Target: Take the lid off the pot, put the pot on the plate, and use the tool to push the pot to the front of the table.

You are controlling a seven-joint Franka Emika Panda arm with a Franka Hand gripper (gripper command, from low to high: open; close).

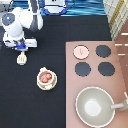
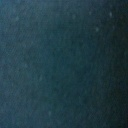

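1. The gripper [image 1: 22,48] hangs low over the table [image 1: 55,35] in the exterior view's upper left. Whether the claw is spread or pressed together cannot be told.
2. The tool [image 1: 21,59] lies right at the gripper's 6 o'clock, close under the hand. Whether the two touch cannot be made out. The wrist view shows only a dark, featureless surface.
3. At about 5 o'clock from the gripper, a little way off, the pot [image 1: 46,77] stands uncovered, its reddish contents showing. It sits on the plate [image 1: 39,85], whose cream rim peeps out around it. So the uncovering and the setting on the plate look done.
4. Farther out, at 2 o'clock from the pot, the lid [image 1: 81,51] rests on the stove panel [image 1: 120,65], on top of a burner [image 1: 103,51].
5. The push toward the table's front looks not yet begun, since pot and plate stand mid-table.
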